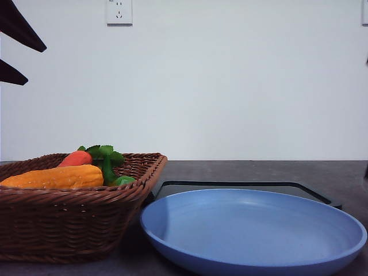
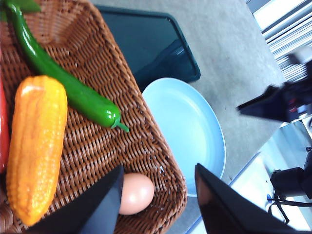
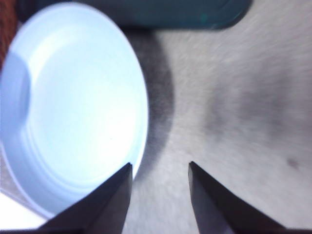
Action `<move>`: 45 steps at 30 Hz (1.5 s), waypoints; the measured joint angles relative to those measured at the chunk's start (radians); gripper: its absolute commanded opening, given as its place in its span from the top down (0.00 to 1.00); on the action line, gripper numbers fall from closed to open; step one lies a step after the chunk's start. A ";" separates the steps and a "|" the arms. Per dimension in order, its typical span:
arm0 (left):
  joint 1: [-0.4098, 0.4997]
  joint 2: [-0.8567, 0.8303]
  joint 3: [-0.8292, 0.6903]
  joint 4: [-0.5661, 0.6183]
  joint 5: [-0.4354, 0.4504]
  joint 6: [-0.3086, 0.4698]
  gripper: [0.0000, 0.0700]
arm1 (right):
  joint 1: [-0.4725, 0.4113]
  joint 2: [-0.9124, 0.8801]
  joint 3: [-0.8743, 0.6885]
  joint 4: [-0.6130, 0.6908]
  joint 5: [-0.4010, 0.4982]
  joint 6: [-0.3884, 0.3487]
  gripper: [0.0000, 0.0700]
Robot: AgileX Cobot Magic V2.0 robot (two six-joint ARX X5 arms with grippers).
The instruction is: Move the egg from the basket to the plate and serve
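The pinkish-tan egg (image 2: 136,192) lies inside the brown wicker basket (image 2: 146,146), close to the rim nearest the plate. My left gripper (image 2: 158,195) hangs open over that corner, and one dark finger (image 2: 97,204) partly covers the egg's side. In the front view the left gripper (image 1: 35,64) is high above the basket (image 1: 69,224). The light-blue plate (image 1: 253,230) sits empty right of the basket. My right gripper (image 3: 160,185) is open over the grey table just beside the plate (image 3: 73,107) and holds nothing.
Corn (image 2: 36,146), a green pepper (image 2: 73,90) and an orange-red carrot (image 1: 76,158) with leaves share the basket. A flat black tray (image 1: 241,187) lies behind the plate. The right arm (image 2: 273,105) shows blurred beyond the plate.
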State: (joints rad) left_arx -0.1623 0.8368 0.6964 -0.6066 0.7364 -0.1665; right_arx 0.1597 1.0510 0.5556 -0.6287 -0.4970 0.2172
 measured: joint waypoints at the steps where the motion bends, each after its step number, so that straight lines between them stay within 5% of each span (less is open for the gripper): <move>1: 0.000 0.000 0.000 0.000 0.000 0.000 0.56 | 0.014 0.018 -0.008 0.030 0.000 0.010 0.66; 11: 0.000 0.000 0.000 0.000 0.000 0.000 0.56 | 0.097 0.199 -0.016 0.250 0.000 0.081 0.67; 16: 0.000 0.000 0.000 0.000 0.000 0.000 0.57 | 0.102 0.258 -0.016 0.278 -0.016 0.106 0.79; 20: 0.000 0.000 0.000 -0.004 0.000 0.000 0.57 | 0.102 0.265 -0.016 0.280 -0.019 0.110 0.99; 25: -0.006 0.000 0.000 -0.005 0.000 0.000 0.56 | 0.101 0.263 -0.016 0.282 -0.017 0.115 1.00; 31: -0.060 0.000 0.000 -0.012 0.000 0.000 0.35 | 0.097 0.207 -0.016 0.246 -0.014 0.114 1.00; 34: -0.117 0.000 0.000 -0.012 -0.009 0.001 0.34 | 0.081 0.148 -0.016 0.224 -0.014 0.114 1.00; 45: -0.418 0.142 0.001 -0.008 -0.338 0.148 0.34 | 0.016 -0.069 -0.016 0.175 -0.012 0.114 1.00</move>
State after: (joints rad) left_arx -0.5801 0.9789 0.6971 -0.6148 0.3984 -0.0186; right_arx 0.1759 0.9824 0.5392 -0.4533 -0.5086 0.3309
